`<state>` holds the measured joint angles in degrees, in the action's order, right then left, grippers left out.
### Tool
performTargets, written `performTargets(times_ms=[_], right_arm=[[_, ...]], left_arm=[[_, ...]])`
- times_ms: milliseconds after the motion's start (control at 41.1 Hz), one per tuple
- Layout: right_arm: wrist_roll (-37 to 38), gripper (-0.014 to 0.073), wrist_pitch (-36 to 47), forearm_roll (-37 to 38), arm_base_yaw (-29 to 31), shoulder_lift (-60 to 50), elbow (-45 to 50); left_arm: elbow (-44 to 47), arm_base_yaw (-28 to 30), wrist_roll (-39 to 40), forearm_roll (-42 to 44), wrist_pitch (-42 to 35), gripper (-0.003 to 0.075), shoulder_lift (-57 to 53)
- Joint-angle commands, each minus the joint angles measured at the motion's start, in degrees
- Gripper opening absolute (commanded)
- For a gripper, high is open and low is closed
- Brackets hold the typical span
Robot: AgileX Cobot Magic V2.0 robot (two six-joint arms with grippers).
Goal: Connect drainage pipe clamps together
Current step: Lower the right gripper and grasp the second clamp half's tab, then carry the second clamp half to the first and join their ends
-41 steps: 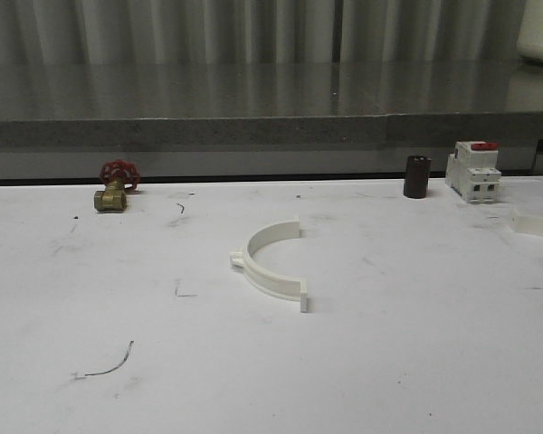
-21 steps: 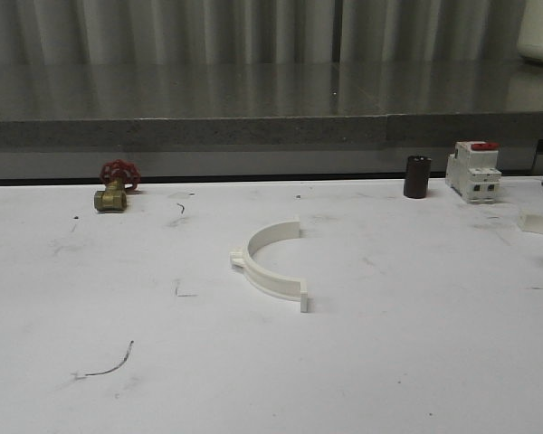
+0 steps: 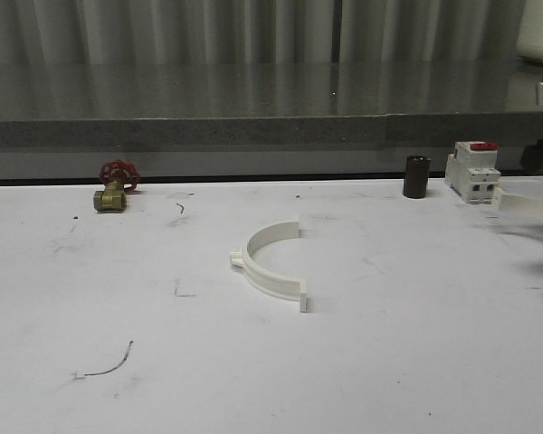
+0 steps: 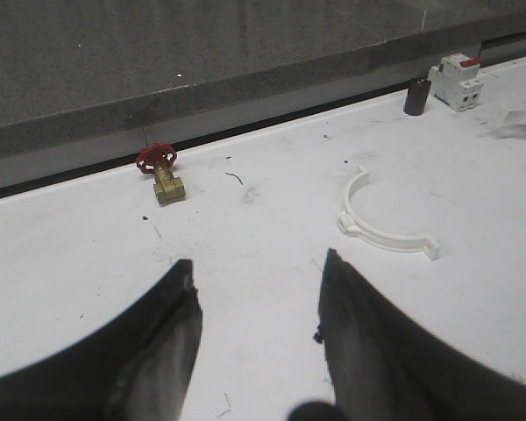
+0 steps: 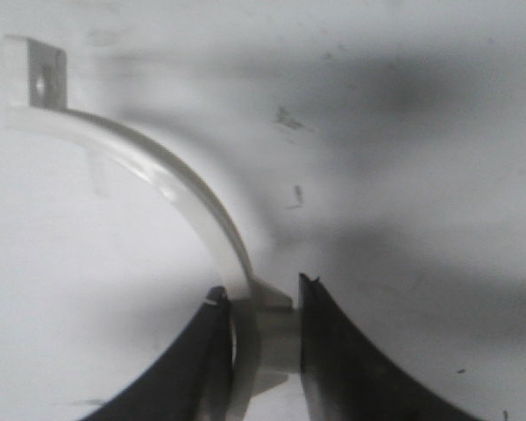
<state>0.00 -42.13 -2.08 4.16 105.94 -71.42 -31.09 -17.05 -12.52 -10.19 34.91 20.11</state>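
Two white plastic semicircular pipe clamp halves on a white scuffed tabletop (image 3: 90, 298). First white half-ring clamp (image 3: 270, 265) lying flat near the table's middle, open side facing right and away, small lug on its left outer edge, flat tabs at both ends; well apart from both grippers. Seen from the left wrist camera, same half-ring (image 4: 381, 226) ahead and to the side of the left gripper (image 4: 256, 303), whose two dark fingers stand spread with bare table between them, holding nothing. Second white half-ring clamp (image 5: 171, 189) caught in the right gripper (image 5: 259, 320): curved band running down between the two dark fingers, which press on it close to its outer lug, holed end tab standing free at the far end. In the front view, this second half-ring blurred at the right edge (image 3: 534, 210). Along the back: brass valve with red handwheel (image 3: 114, 186), small dark cylinder (image 3: 416, 176), white boxy breaker with red top (image 3: 473, 172)
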Motion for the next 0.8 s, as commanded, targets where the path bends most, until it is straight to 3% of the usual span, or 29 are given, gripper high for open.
performTargets(times_ms=[0,413,778], right_arm=[[0.0,0.0135,-0.2,-1.0,-2.9,-4.4,-1.5],[12.9,0.0135,-4.0,-1.4,-17.2,-4.2,-6.1],[21.3,0.0135,-3.4,-1.3,-25.4,-0.3,-10.2]], left_arm=[[-1.5,0.0,0.4,-0.9,-4.7,0.0314,0.8],[-1.5,0.0,0.4,-0.9,-4.7,0.0314,0.8],[-1.5,0.0,0.4,-0.9,-4.7,0.0314,0.8]])
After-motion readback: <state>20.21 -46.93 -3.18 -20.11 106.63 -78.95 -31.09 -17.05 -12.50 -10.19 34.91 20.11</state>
